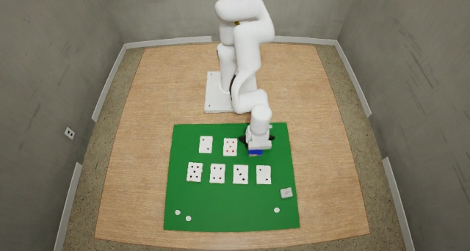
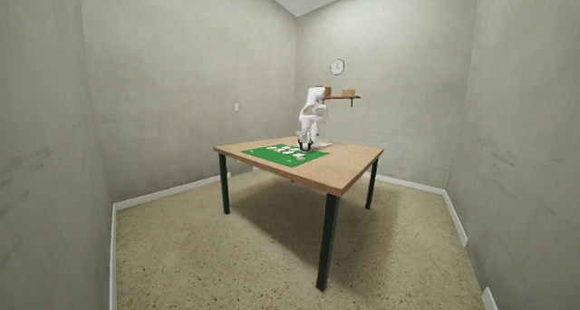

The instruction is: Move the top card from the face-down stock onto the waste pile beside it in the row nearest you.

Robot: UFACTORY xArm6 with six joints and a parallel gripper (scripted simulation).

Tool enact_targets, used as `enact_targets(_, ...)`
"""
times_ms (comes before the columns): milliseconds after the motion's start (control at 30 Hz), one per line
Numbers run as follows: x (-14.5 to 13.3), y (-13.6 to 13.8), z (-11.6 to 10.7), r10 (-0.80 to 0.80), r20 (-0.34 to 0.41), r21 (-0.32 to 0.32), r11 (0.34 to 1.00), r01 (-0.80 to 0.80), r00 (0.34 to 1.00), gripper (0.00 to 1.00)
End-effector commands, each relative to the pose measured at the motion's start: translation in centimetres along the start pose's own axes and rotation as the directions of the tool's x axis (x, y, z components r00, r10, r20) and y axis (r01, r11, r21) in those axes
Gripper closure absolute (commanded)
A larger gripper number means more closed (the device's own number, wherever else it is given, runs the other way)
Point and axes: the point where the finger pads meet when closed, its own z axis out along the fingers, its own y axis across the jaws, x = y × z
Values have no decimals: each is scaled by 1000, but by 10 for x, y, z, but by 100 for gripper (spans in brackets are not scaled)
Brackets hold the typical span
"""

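Observation:
The face-down stock (image 1: 255, 153) shows only as a blue edge under my gripper, at the right end of the mat's back row. The waste pile (image 1: 230, 147) lies just left of it, a face-up card with red pips on top. My gripper (image 1: 257, 144) (image 2: 304, 147) points straight down over the stock, low on it, and is open with nothing between the fingers. Its black fingers stick out on both sides of the white wrist. The wrist hides most of the stock. The green mat (image 1: 228, 203) (image 2: 272, 157) carries all the cards.
Another face-up card (image 1: 205, 144) lies left of the waste pile. Several face-up cards sit in the front row, from one (image 1: 194, 172) on the left to one (image 1: 264, 175) on the right. A small die (image 1: 286, 192) and white chips (image 1: 177, 212) (image 1: 277, 210) lie near the mat's front. The robot base (image 1: 217, 93) stands behind the mat.

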Motion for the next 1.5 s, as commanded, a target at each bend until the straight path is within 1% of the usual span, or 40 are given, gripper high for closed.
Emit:
enact_targets(0, 2, 0, -1, 0, -4, 1, 1000, 0, 1000, 13)
enact_targets(1267, 2, -1, 2, 0, -4, 1, 1000, 0, 1000, 13)
enact_targets(1300, 2, -1, 2, 0, -4, 1, 1000, 0, 1000, 25)
enact_targets(1467, 2, -1, 2, 0, -4, 1, 1000, 0, 1000, 25)
